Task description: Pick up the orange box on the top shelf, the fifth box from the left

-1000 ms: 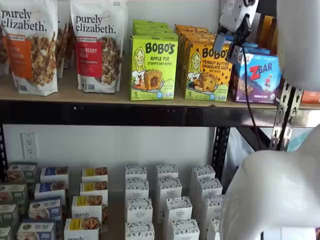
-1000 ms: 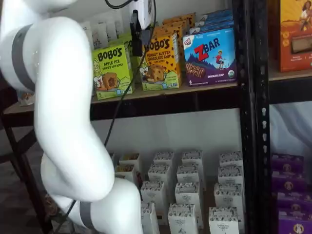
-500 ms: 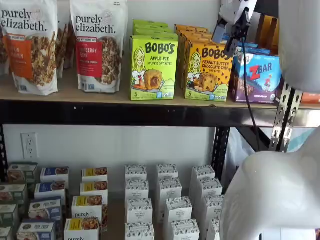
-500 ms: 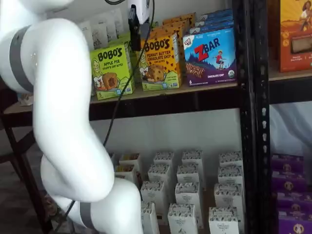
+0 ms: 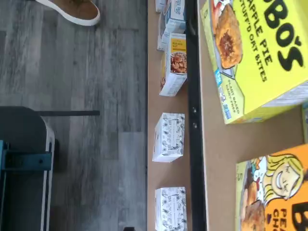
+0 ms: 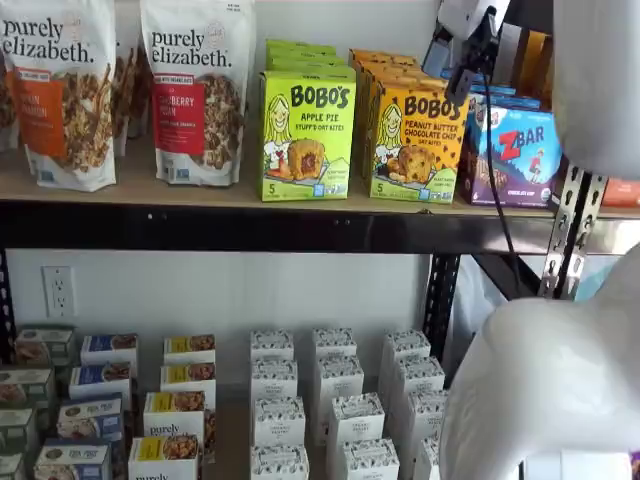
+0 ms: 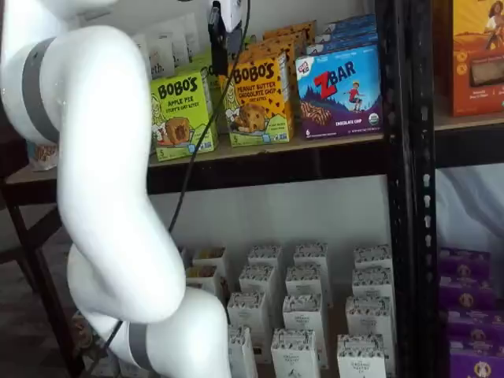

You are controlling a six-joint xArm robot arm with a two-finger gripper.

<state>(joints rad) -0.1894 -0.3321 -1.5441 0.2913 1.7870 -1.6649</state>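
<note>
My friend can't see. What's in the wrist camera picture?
The orange box and a lime-green Bobo's Apple Pie box stand on the top shelf. Past its black rail, small white boxes sit lower down, beside grey floor and a brown shoe.

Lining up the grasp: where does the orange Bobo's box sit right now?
In both shelf views the orange Bobo's box stands on the top shelf, between the green Bobo's Apple Pie box and the Zbar box.
</note>
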